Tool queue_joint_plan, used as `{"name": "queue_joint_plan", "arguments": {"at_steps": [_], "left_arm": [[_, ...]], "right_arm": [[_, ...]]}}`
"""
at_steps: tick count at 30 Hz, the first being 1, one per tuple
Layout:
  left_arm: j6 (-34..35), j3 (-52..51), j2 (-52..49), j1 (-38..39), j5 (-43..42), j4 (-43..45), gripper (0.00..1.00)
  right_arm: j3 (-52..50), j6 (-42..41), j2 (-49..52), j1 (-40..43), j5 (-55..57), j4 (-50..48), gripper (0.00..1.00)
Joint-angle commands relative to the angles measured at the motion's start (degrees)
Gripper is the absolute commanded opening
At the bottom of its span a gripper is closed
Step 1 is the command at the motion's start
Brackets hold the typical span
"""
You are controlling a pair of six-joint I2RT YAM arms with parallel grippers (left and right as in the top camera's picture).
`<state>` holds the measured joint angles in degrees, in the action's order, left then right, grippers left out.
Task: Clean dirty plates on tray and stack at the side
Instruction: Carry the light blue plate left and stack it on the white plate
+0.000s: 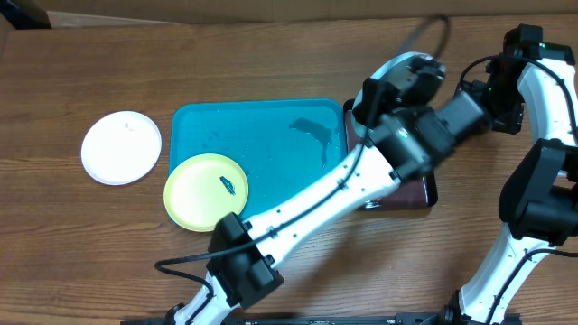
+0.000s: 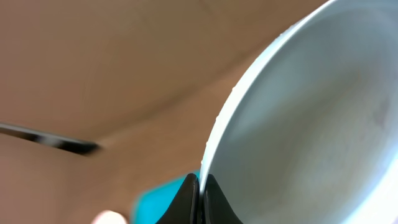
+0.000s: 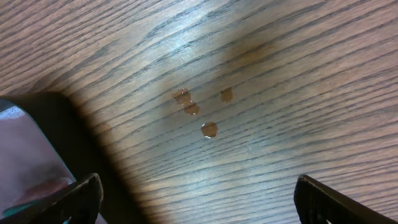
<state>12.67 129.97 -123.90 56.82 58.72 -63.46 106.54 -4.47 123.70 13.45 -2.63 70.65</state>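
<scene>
My left gripper (image 2: 200, 186) is shut on the rim of the pale blue plate (image 2: 311, 124), which fills the right of the left wrist view. From overhead, that plate (image 1: 402, 65) is held tilted in the air past the far right corner of the turquoise tray (image 1: 262, 135). A yellow-green plate (image 1: 206, 191) with a dark smear lies on the tray's near left corner. The white plate (image 1: 122, 147) lies on the table left of the tray. My right gripper (image 3: 199, 199) stands open above bare wood with nothing between its fingers.
A smaller black tray (image 1: 420, 190) with dark liquid sits right of the turquoise tray, partly under my left arm; its edge (image 3: 25, 155) shows beside my right gripper. A few droplets (image 3: 199, 112) lie on the wood. A dark wet smear (image 1: 312, 131) marks the turquoise tray.
</scene>
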Motion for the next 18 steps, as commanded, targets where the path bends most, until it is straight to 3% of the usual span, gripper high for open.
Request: {"name": "queue_joint_plan", "arguments": {"at_steps": [1, 9, 18], "left_arm": [[9.51, -4.00, -0.50, -6.19, -22.69, -0.79, 0.04], [11.37, -14.49, -0.50, -21.40, -47.54, -2.38, 0.04], [5.01, -15.02, -0.50, -50.53, -93.09, -4.33, 0.04]], "right_arm": [[1.14, -0.20, -1.44, 0.17, 0.04, -0.15, 1.00], [1.14, -0.20, -1.44, 0.17, 0.02, -0.15, 1.00], [1.14, -0.20, -1.44, 0.17, 0.02, -0.15, 1.00]]}}
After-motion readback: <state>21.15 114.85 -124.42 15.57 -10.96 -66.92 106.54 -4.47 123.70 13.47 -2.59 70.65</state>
